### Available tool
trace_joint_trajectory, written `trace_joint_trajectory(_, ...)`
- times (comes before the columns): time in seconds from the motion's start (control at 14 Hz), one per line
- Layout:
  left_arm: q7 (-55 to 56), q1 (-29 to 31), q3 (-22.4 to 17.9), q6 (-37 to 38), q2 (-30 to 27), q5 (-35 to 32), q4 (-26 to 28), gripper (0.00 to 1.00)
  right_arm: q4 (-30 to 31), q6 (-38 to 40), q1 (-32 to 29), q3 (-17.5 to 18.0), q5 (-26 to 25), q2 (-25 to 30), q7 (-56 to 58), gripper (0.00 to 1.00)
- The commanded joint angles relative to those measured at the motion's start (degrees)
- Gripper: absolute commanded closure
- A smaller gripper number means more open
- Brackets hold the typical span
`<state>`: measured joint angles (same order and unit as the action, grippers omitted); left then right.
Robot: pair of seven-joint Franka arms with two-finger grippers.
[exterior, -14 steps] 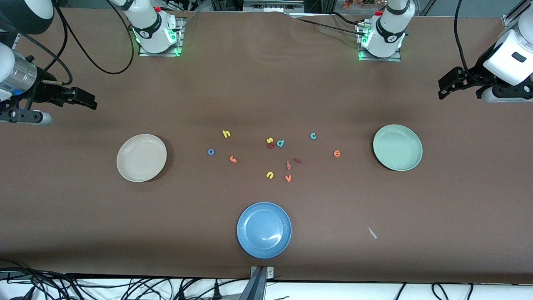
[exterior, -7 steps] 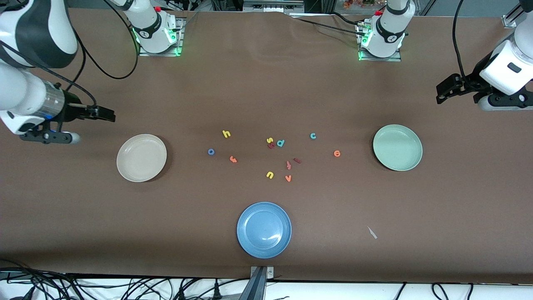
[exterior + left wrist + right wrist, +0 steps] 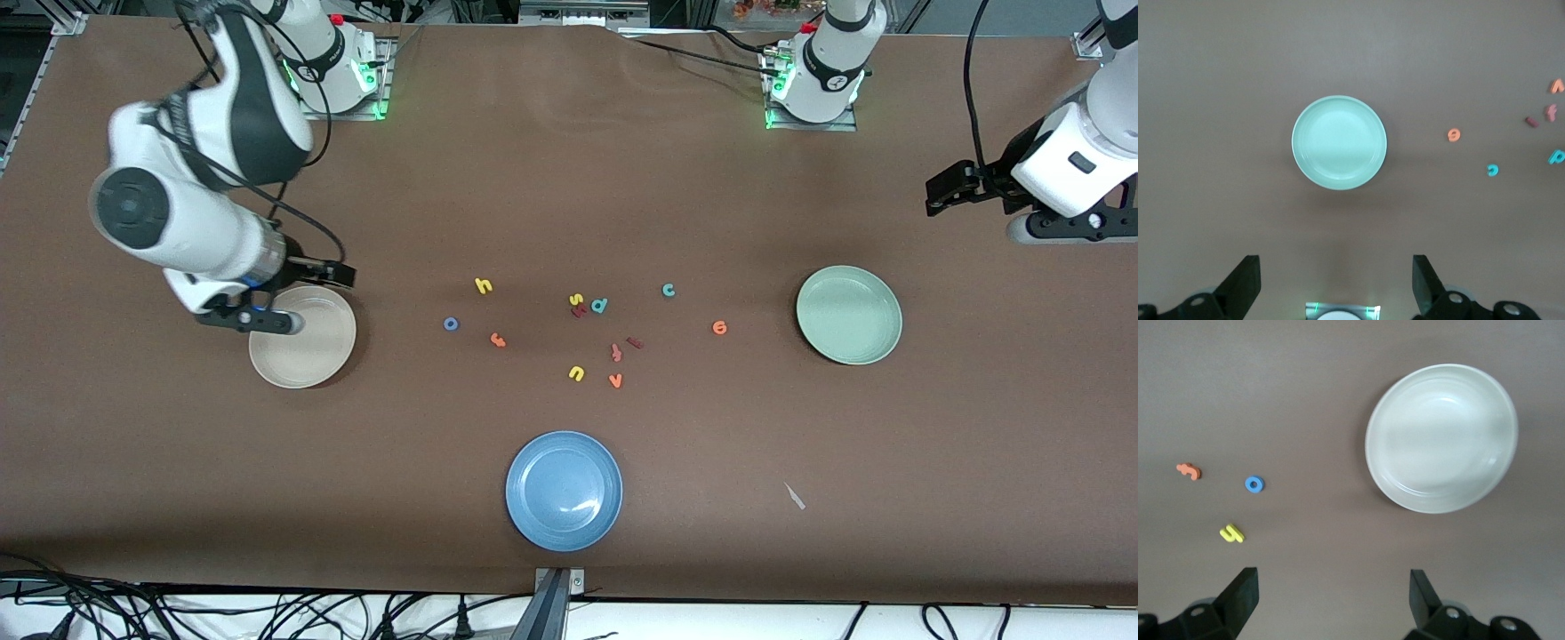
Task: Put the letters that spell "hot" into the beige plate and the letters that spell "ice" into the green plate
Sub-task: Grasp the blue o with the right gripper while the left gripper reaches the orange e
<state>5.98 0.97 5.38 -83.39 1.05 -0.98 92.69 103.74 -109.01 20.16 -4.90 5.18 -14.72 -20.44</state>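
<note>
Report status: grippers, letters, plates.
Right gripper open, over beige plate edge. Left gripper open, up past green plate. Both plates hold nothing; h, o, t, c, e on table. Nothing blocking.

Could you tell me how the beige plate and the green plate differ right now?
The beige plate is cream and lies toward the right arm's end; the green plate is pale mint, toward the left arm's end. The open right gripper hangs at the beige plate's rim; the left one is high up by the green one. Both are round, shallow and empty.
</note>
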Motion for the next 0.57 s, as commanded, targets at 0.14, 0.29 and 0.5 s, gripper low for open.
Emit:
trace_joint_trajectory(0.14,-0.71,-4.21,1.65,1.13,7.54,2.03,-1.99,0.0,10.58,-20.05,5.67,0.15,1.77,-3.37,-7.31,0.0)
trace_joint_trajectory(0.29,-0.27,-6.67,1.74,-2.98,11.24,4.14,-1.9,0.0,12.45,-26.67,7.25,1.02,1.77,-6.61,-9.7,0.0)
trace_joint_trajectory(0.5,-0.27,-9.48,1.74,-6.94,17.2,4.93,-1.9,0.0,11.84,-33.17,9.45,1.64,1.77,-11.54,-12.69,0.0)
